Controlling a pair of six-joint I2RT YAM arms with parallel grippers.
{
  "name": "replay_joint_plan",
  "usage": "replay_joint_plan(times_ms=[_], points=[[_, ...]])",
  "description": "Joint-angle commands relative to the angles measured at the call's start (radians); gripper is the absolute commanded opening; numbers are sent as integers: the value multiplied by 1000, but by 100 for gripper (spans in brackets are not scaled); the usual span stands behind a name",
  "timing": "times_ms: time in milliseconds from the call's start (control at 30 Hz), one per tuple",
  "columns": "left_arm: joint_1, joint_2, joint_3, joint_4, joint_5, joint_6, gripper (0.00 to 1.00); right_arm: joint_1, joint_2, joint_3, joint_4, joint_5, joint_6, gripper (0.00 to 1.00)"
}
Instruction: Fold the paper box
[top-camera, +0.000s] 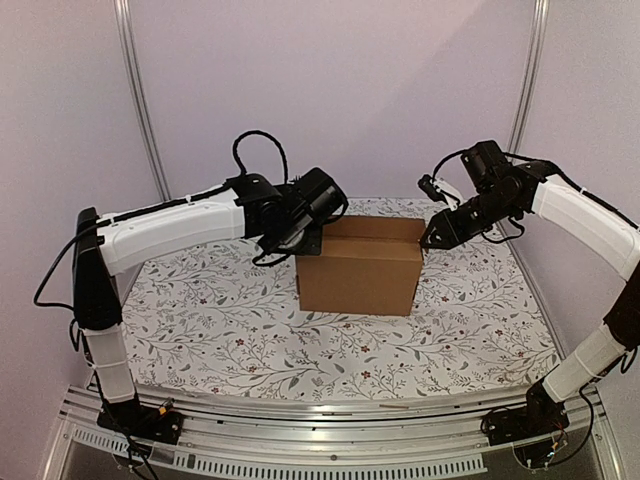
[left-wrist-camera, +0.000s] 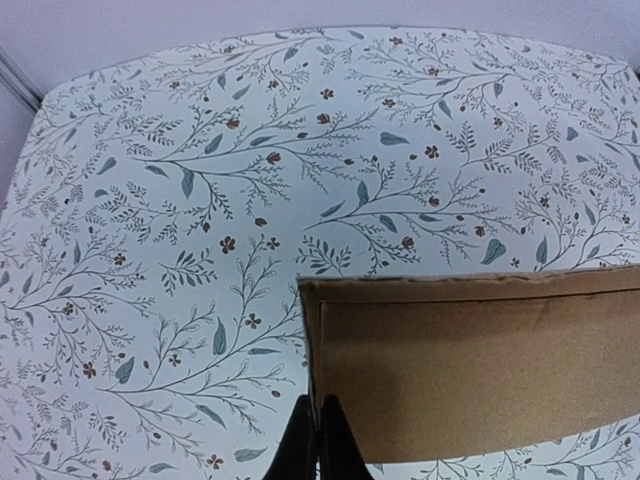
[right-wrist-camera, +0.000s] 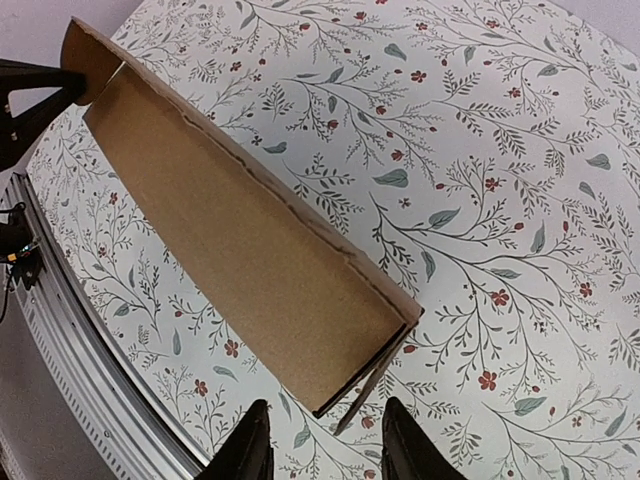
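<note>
Left jaws pinch paper box (top-camera: 360, 265); right jaws straddle its corner

Top external: looked down from high behind the near edge, facing far, distant enough to take in the whole floral cloth (top-camera: 200, 310).
Left wrist: hung close over the paper box (left-wrist-camera: 480, 370), at its left end.
Right wrist: hung close over its right end, looking leftward along it.
Shared: box and cloth.
</note>
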Motion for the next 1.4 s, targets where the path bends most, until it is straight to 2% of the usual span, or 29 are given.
replay_joint_plan(times_ms=[0, 100, 267, 433, 900, 1167, 1367], points=[[7, 35, -29, -16, 38, 2, 0, -4, -17, -2, -45, -4, 12, 37], [4, 33, -31, -16, 30, 17, 0, -5, -22, -9, -49, 7, 15, 34], [0, 28, -34, -17, 25, 24, 0, -4, -17, -6, -48, 9, 19, 20], [-2, 19, -38, -17, 20, 24, 0, -3, -1, 8, -48, 7, 29, 13], [-4, 0, -32, -22, 14, 48, 0, -3, 50, 53, -44, 32, 79, 13], [-3, -7, -22, -33, 17, 57, 0, -4, 59, 64, -41, 10, 97, 0], [-4, -11, -12, -46, 8, 57, 0, -3, 68, 71, -39, 3, 104, 0]])
